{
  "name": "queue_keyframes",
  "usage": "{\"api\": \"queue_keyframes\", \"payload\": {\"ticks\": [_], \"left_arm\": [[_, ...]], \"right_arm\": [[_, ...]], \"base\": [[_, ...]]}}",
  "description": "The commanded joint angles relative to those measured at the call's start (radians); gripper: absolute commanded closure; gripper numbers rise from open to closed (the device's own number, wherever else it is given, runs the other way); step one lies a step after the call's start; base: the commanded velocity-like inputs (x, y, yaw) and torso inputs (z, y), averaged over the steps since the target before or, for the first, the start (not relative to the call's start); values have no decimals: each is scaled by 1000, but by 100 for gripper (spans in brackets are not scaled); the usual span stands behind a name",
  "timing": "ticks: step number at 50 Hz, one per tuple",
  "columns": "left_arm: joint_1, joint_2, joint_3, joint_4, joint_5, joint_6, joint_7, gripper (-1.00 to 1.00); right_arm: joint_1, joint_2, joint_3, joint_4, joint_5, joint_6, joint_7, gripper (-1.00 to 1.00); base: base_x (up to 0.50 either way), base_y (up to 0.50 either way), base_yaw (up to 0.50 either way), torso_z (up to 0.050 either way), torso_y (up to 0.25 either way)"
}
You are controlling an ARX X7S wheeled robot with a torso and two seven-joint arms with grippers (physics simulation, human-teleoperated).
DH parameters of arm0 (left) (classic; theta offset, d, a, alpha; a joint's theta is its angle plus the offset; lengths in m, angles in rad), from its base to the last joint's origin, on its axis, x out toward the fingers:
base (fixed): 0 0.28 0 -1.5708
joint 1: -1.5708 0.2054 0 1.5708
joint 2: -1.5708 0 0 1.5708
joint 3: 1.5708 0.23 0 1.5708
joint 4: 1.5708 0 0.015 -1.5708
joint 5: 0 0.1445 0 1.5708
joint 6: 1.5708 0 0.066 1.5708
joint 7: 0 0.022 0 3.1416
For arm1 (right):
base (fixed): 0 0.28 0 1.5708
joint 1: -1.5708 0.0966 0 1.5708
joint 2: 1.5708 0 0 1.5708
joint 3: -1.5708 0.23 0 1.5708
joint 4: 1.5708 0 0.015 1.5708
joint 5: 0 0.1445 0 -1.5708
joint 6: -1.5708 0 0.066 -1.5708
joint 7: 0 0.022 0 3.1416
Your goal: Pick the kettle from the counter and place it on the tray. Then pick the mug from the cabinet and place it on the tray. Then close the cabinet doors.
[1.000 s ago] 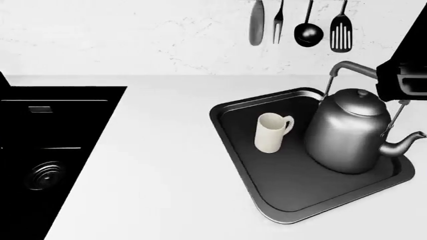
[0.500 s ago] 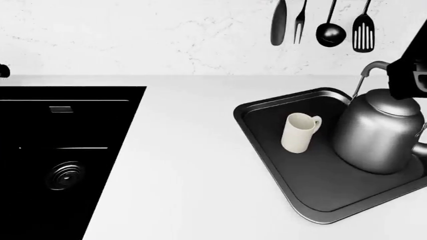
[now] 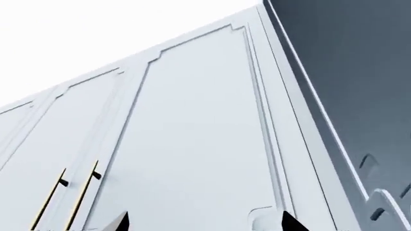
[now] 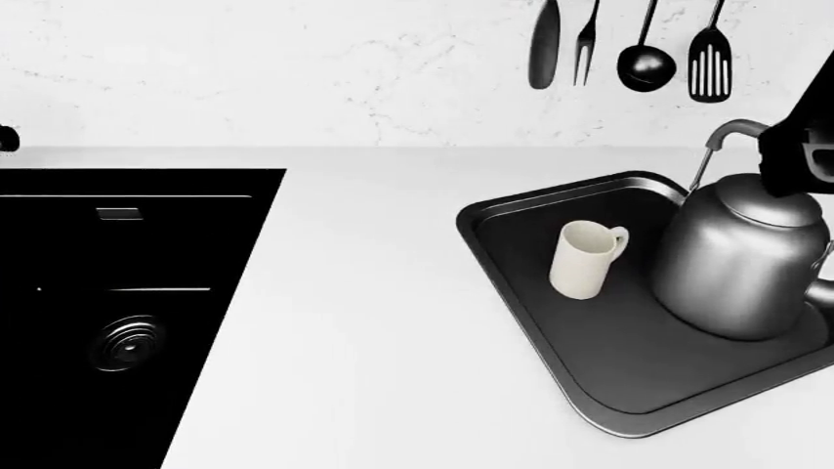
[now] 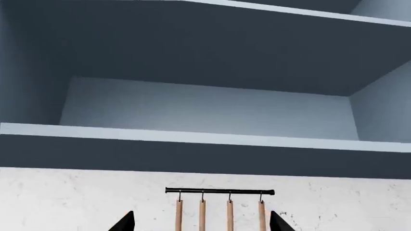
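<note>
Nothing moved since the earlier frame, kettle (image 4: 740,262) and mug (image 4: 584,258) on tray (image 4: 521,293), counter (image 4: 365,322), both grippers' fingertips apart, holding nothing.

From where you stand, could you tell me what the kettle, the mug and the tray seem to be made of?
The kettle looks like polished dark metal, with soft highlights on its body. The mug looks ceramic: matte cream, no gleam, though that is uncertain. The tray looks like dark metal with a paler, shinier raised rim.
</note>
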Motion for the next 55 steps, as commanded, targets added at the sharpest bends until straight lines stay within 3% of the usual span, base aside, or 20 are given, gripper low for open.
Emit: {"api": "queue_keyframes", "payload": {"ticks": [1,14,32,55], "left_arm": [[-434,334,117,-282,341,-150,304,-100],[-565,483,156,-555,340,-31,253,-100],[-526,657,79,-606,228,-71,211,-100],[-555,658,240,-777,-106,73,44,-100]], "right_arm": [[-17,23,-11,-4,-8,-10,-4,-100],[-46,38,20,-16,7,-15,-9,-100],[-43,90,-15,-25,49,-57,31,-100],[-41,103,-6,-23,88,-72,29,-100]], "base": [[0,0,0,0,0],[0,0,0,0,0],[0,0,0,2,0],[0,0,0,1,0]]}}
